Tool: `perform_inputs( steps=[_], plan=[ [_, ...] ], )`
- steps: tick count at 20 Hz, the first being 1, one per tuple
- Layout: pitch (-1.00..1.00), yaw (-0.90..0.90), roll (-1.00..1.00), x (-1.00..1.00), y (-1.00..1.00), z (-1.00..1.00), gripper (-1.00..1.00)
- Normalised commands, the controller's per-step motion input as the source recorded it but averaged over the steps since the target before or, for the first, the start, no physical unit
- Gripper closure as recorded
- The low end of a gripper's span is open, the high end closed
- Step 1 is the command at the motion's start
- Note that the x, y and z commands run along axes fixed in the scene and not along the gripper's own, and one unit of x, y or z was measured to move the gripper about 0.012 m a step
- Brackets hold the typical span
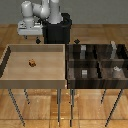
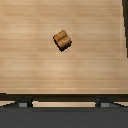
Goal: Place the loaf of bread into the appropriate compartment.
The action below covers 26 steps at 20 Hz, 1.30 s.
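Jaws could not be read as wide or narrow; the gripper (image 1: 38,41) hung above the far edge of the tan tray, holding nothing that showed.

Its fingers were too small and dark in the exterior view to judge their gap; in the wrist view only two dark fingertips (image 2: 23,102) showed at the frame's edge, apart from each other, with nothing between them; the loaf of bread (image 1: 32,63) lay on the floor of the light tan tray (image 1: 10,55), well apart from the jaws and below them, toward the near side; the dark-brown divided bin (image 1: 70,70) stood just beside the tray on the exterior view's right; its near cell, the compartment (image 1: 79,76), held a small low grey cube (image 1: 85,73).
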Motion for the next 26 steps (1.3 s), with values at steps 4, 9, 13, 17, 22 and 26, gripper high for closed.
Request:
perform_inputs(
  steps=[4, 9, 13, 17, 22, 26],
  plan=[
    [0.0, 0.0, 0.0, 0.75, 0.0, 0.0, -1.0],
    [0.0, 0.0, 0.0, 1.0, 0.0, 0.0, -1.0],
    [0.0, 0.0, 0.0, 1.0, 0.0, 0.0, -1.0],
    [0.0, 0.0, 0.0, 0.5, 0.25, -0.25, -1.0],
    [0.0, 0.0, 0.0, 0.0, 0.0, -0.6, -1.0],
    [0.0, 0.0, 0.0, 0.0, 0.0, -1.0, -1.0]
  ],
)
